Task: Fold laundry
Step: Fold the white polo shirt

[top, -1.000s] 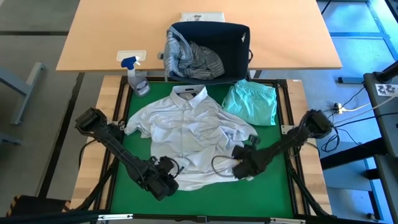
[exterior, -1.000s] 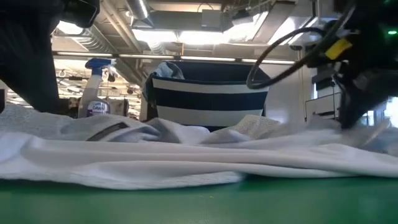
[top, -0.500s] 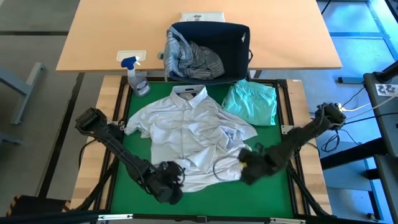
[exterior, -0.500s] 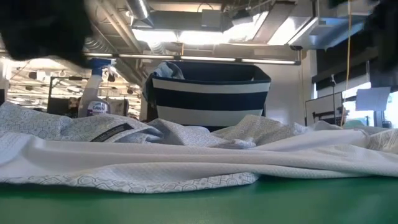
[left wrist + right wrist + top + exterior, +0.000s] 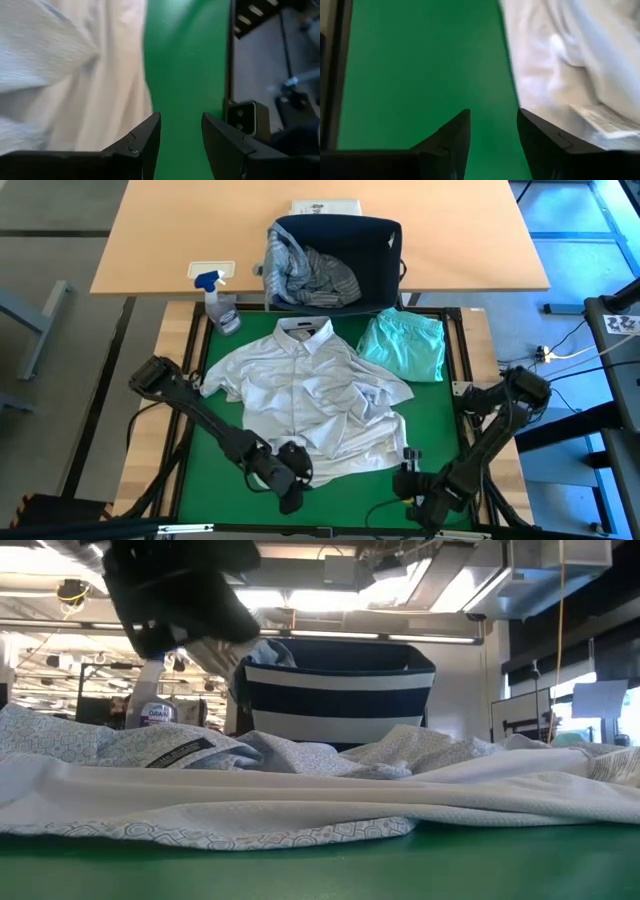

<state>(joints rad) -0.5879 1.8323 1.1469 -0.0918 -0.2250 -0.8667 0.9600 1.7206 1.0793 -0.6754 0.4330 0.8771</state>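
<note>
pale button-up shirt (image 5: 310,395) spread on green mat (image 5: 340,500). left gripper (image 5: 290,480) at its near hem, right gripper (image 5: 415,490) just beside the hem corner; both parted, holding nothing.

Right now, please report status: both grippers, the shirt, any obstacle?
Left gripper open, empty, at the white shirt near hem. Right gripper open, empty, over bare green mat. Shirt spread flat, unfolded. Nothing on it.
</note>
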